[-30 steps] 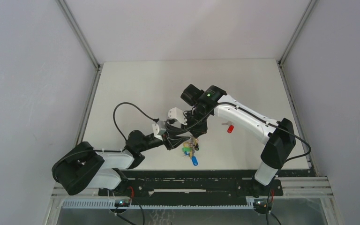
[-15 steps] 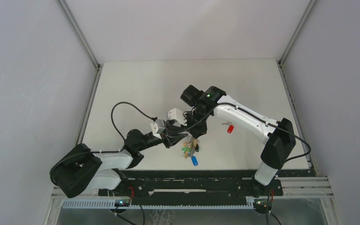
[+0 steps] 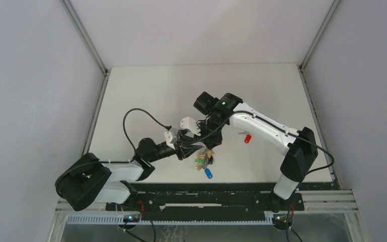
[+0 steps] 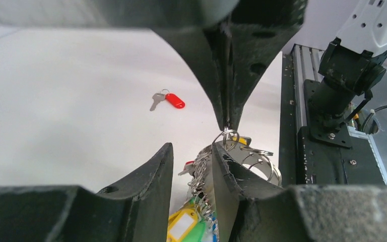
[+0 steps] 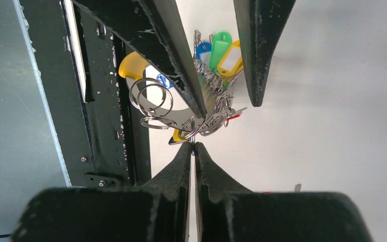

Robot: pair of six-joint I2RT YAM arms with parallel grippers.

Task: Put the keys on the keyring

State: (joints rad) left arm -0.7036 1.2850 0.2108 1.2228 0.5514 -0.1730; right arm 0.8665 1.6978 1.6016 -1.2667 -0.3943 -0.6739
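Keyring (image 3: pixel 205 157) sat between the two arms, toward the 6 o'clock side of the table (image 3: pixel 156 101) in the top view, just short of the black rail (image 3: pixel 206 194) along the near edge. The right gripper (image 5: pixel 193 147) was pressed fully together, with one small wire loop of the keyring nipped at its very tips, and the rest of the bunch hung from that loop. In the left wrist view those closed fingers came in from 12 o'clock and met the loop just above the left arm's own fingertips.

The left gripper (image 4: pixel 191 148) stood partly apart, clamping nothing. The chains and tags of the bunch lay in the gap between its fingers. Its finger (image 4: pixel 227 181) at 3 o'clock rested against the tangle of rings. I could not tell whether it passed through the large ring.

In the right wrist view a blue tag (image 5: pixel 203 50), a green tag (image 5: pixel 221 44) and a yellow tag (image 5: pixel 230 58) clustered between the left fingers, with bare table showing beside them. Several loose wire loops fanned out at 9 o'clock of the pinch.

A red key (image 3: pixel 247 137) lay flat on the table at about 2 o'clock from the keyring, well apart from both grippers, with its silver blade at the 9 o'clock end in the left wrist view.
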